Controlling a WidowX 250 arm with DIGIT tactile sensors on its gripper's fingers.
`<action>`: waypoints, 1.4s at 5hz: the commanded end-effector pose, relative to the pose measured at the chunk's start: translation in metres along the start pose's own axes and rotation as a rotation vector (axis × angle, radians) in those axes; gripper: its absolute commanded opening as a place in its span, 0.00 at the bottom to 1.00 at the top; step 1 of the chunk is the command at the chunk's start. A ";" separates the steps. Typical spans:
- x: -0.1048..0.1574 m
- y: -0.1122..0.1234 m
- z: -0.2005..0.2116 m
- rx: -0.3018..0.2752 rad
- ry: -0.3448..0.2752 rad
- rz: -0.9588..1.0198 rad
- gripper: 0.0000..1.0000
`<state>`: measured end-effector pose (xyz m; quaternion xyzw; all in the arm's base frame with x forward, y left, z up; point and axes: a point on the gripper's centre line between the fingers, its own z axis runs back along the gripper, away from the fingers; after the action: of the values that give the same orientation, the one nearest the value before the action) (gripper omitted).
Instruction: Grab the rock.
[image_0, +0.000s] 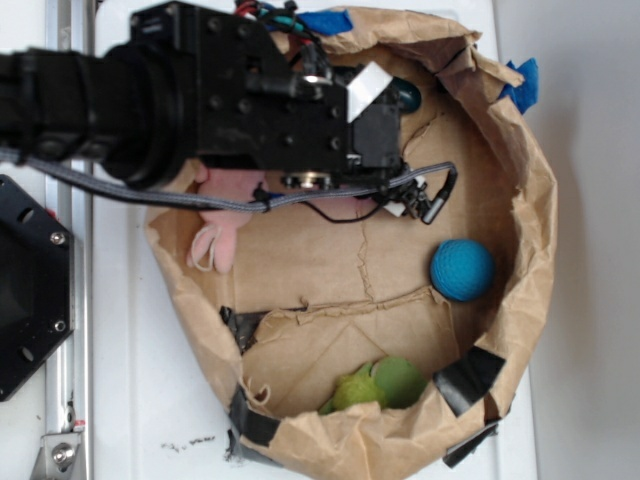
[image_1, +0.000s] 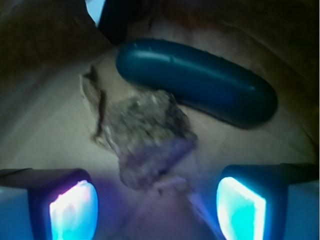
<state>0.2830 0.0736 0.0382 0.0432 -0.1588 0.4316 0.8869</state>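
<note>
Rock (image_1: 150, 132) touches the green object's (image_1: 200, 80) edge, between spread end effector (image_1: 157, 205) fingers.

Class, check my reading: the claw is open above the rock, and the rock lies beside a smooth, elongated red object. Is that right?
Not quite. The elongated object beside the rock is dark green, not red, as the wrist view shows. The rest holds: the claw is open, its fingers either side of the rock.

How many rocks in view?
1. The rock lies on the brown paper, between the open claw fingers, touching the dark green object. The arm hides that spot in the exterior view; others may be hidden.
</note>
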 end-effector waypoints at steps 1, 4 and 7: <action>0.030 -0.013 -0.002 -0.022 -0.067 0.061 1.00; 0.039 -0.017 -0.017 -0.021 -0.090 0.063 0.00; 0.033 -0.023 0.024 -0.114 -0.013 -0.151 0.00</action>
<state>0.3076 0.0703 0.0517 0.0139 -0.1421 0.3464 0.9272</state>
